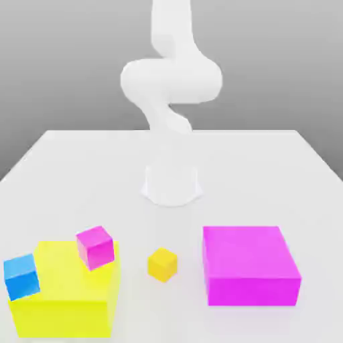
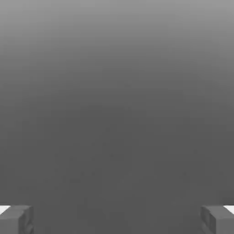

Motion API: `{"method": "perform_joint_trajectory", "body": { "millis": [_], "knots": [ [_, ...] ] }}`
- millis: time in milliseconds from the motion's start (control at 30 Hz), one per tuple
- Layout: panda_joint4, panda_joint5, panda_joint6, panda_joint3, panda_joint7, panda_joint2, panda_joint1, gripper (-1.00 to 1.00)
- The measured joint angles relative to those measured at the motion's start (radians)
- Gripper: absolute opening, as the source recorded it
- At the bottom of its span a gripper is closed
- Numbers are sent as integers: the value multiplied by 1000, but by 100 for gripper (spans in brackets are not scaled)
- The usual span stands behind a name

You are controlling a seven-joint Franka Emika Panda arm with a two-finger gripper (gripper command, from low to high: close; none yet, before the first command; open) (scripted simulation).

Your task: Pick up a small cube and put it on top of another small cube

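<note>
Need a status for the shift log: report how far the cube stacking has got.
Done: nothing; no small cube sits on another. The pink cube and blue cube rest apart on the yellow block, and the yellow cube lies on the table. In hand: nothing; the fingers are spread wide and empty. Left: pick, carry, stack.

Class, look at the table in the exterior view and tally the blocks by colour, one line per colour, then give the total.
Yellow: 2, the large yellow block and the small yellow cube
Magenta: 2, the large magenta block and the small magenta cube
Blue: 1, the small blue cube
Total: 5
</note>
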Motion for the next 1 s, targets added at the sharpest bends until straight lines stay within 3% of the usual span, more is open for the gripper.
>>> {"method": "perform_joint_trajectory", "body": {
  "millis": [500,1000],
  "knots": [
    [112,-3,99,-113,98,549,-139,0],
    [224,139,193,-185,96,1101,-323,0]
  ]
}}
